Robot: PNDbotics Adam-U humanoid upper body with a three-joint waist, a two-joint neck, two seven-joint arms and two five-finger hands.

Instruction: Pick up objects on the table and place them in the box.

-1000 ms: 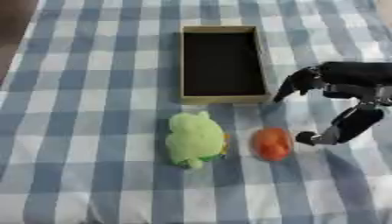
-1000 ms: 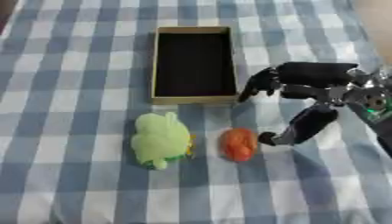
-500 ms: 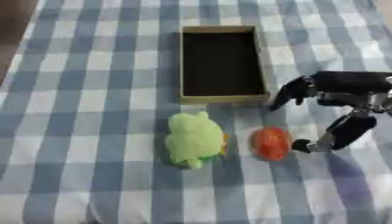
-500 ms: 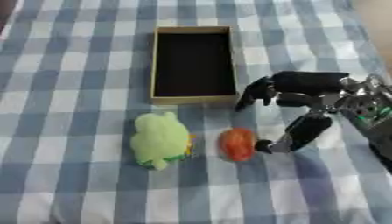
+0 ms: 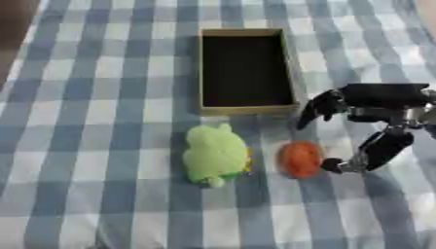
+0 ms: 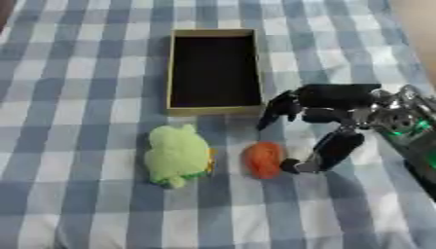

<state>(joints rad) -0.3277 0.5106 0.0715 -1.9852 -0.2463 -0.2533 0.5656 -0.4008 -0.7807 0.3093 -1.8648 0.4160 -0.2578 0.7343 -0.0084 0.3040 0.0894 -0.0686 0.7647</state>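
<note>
I have the right hand (image 6: 328,104) in from the right side of the table, hanging just beside the small orange-red object (image 6: 263,159). The hand is spread: the fingers (image 6: 274,109) curl down and point toward the near right corner of the box (image 5: 290,68), while the thumb (image 6: 328,151) reaches down low, its tip just at the right edge of the orange-red object. From here I cannot tell whether the thumb tip actually touches it or stops a hair short. Nothing is pinched or wrapped by the hand.

The orange-red object lies on the blue-and-white checked tablecloth (image 5: 94,112), roughly round; it may be a toy fruit, but I cannot make it out better than that. Just to its left sits a light green plush toy (image 5: 214,154), with a small yellow patch showing at its right side, close to the orange-red object but apart from it.

The box is a shallow rectangular tray with tan walls and a dark inside, lying beyond both objects. Both objects are outside it, on the cloth near its front wall.

My left hand shows in neither eye view.
</note>
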